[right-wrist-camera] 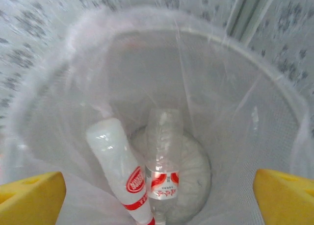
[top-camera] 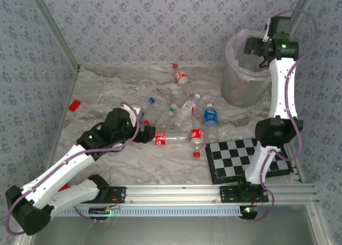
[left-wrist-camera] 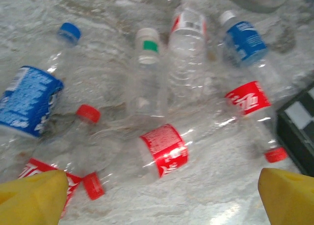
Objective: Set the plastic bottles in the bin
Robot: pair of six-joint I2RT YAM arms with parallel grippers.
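On marbled tabletop [top-camera: 160,167], patterned walls [top-camera: 133,21]: bottles [left-wrist-camera: 163,151] scattered; left gripper [left-wrist-camera: 162,188], right gripper [right-wrist-camera: 159,188] splayed apart.

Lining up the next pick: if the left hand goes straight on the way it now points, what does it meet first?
The left hand would most likely meet the red-labelled bottle lying crosswise just ahead, though depth is unclear.
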